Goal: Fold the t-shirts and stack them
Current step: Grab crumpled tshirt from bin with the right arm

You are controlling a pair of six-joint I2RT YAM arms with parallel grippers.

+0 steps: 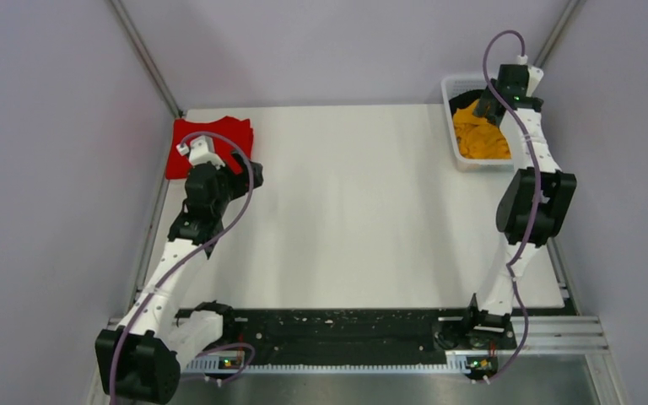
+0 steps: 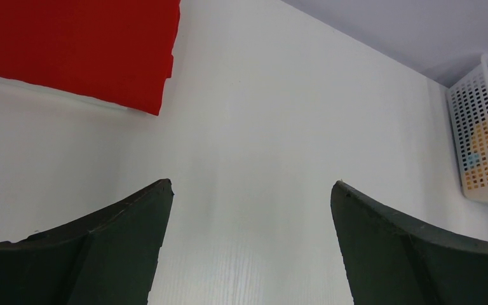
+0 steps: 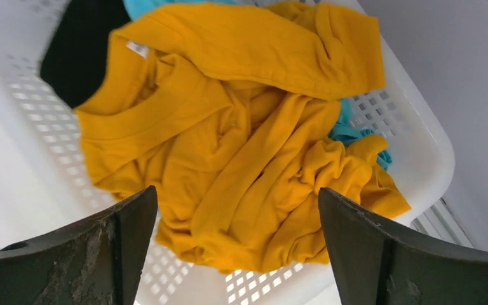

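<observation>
At the bottom edge of the overhead view I see the black mounting strip [image 1: 337, 325] that carries both arm bases. A purple cable [image 1: 245, 202] loops along each arm. Above the strip spreads the table [image 1: 346, 219], a smooth white board with faint wood grain showing in the left wrist view.

My left gripper [image 2: 252, 184] sits left of centre over bare board. Its dark fingers are spread wide with nothing between them. Beyond it, in the upper left corner of the table, lies the red t-shirt [image 1: 229, 131], folded flat into a neat rectangle. From overhead the left wrist covers part of its near edge.

At the upper right, my right gripper [image 3: 236, 190] hangs over the white mesh basket [image 3: 419, 146], jaws apart and empty. The basket is plastic with rounded corners. The orange-yellow t-shirt [image 3: 241, 146] lies crumpled on top, collar and label showing. The cyan-blue t-shirt [image 3: 349, 130] peeks out beneath it, and the black t-shirt [image 3: 76, 57] fills the upper left corner.

Pale grey-lilac walls [image 1: 321, 51] close the space, with metal struts [image 1: 148, 59] running up the corners.
</observation>
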